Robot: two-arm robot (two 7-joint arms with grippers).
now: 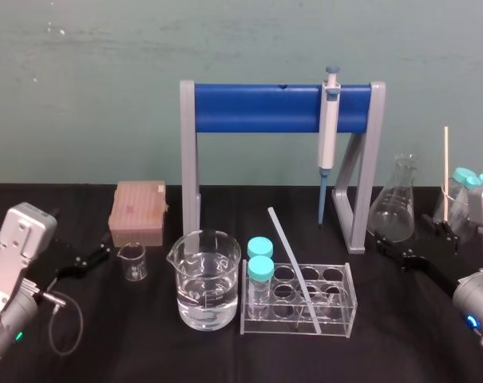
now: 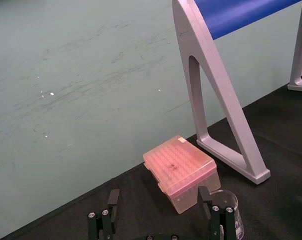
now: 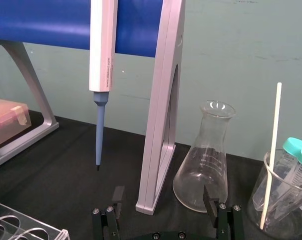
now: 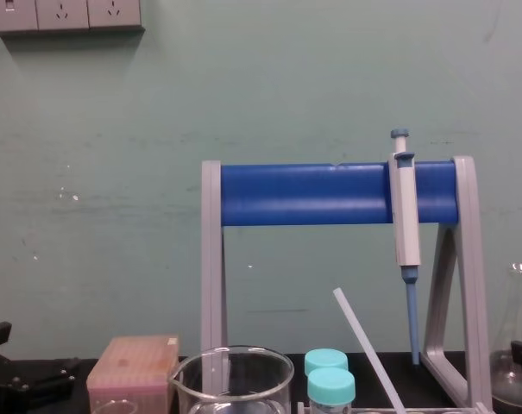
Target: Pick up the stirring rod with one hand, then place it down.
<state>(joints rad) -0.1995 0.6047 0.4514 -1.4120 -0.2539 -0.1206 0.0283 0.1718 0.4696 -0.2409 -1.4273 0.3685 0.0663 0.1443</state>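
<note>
Stirring rod (image 1: 294,267): stands tilted in the clear test tube rack (image 1: 349,307) at table centre. Its lower end sits in a well towards the rack's near right, though the exact well cannot be made out. Its upper end leans up and to the far left, clear of the rack's top. Nothing grips it.

Left gripper (image 1: 96,257): low over the table on the left side, well apart from the rod. In the left wrist view its fingers (image 2: 113,199) are spread wide with nothing between them, facing the pink tip box (image 2: 180,170) and a small beaker (image 2: 225,210).

Right gripper (image 1: 394,250): low on the right side, just near of the conical flask (image 1: 397,199). Its fingers (image 3: 118,195) are likewise wide apart and hold nothing.

Other items:
- A large beaker (image 1: 205,279) part-filled with clear liquid stands just left of the rack.
- Two blue-capped tubes (image 1: 260,259) occupy the rack's left end.
- A pipette (image 1: 329,128) hangs on the blue-barred stand (image 1: 257,108) behind.
- A far-right beaker (image 3: 285,210) holds a pale stick (image 3: 273,145) and capped tubes.
</note>
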